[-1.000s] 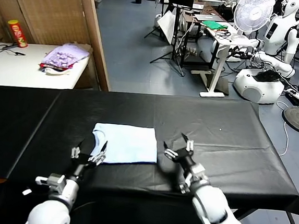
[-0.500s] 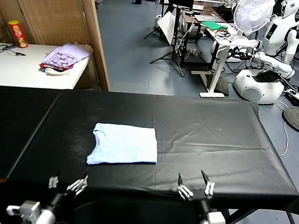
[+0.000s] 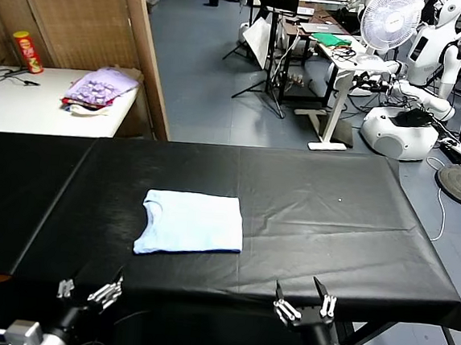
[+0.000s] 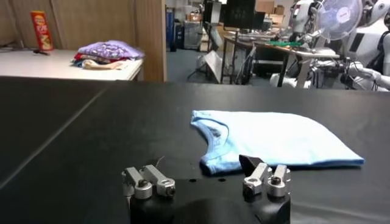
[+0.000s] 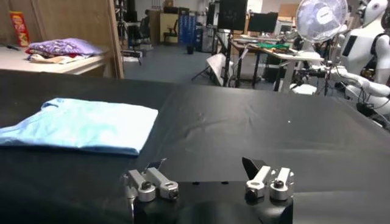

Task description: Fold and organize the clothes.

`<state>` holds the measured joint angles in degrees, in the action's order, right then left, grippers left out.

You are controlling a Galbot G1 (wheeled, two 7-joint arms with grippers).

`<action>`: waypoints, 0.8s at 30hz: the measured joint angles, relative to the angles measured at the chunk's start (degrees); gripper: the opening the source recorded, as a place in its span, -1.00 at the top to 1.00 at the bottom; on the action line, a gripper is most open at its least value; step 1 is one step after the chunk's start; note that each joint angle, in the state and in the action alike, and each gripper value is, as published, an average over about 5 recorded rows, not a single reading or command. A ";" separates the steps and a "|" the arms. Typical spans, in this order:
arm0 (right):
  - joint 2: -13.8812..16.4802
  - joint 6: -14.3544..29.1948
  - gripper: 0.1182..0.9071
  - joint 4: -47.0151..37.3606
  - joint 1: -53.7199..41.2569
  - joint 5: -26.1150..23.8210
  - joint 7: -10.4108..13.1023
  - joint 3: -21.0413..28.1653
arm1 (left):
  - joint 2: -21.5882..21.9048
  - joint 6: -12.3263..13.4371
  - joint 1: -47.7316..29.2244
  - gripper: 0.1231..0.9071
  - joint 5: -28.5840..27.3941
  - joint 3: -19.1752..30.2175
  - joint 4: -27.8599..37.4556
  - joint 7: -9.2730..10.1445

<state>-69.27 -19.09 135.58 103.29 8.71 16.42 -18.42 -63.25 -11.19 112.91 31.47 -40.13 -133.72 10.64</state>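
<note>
The T-shirt (image 3: 191, 223) lies folded flat on the black surface (image 3: 331, 222); left pincer (image 3: 88, 292) and right pincer (image 3: 305, 302) hang wide open, empty, looks finished

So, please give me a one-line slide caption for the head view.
Folded light-blue T-shirt lying on the black table, with left gripper and right gripper open at the near edge.

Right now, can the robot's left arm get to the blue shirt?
Probably yes. The left gripper, open, sits at the table's near edge, and only bare black tabletop lies between it and the folded T-shirt.
</note>
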 joint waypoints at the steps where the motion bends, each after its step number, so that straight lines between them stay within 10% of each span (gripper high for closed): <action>1: 0.03 -0.07 -0.72 0.15 0.19 0.00 0.01 -0.10 | 0.22 -0.06 0.37 -0.72 0.27 -0.26 -0.23 0.06; 24: -0.53 -1.77 -0.72 -0.56 1.36 0.33 0.39 0.58 | 0.57 -1.56 2.51 -0.72 0.92 -1.02 -1.24 -0.26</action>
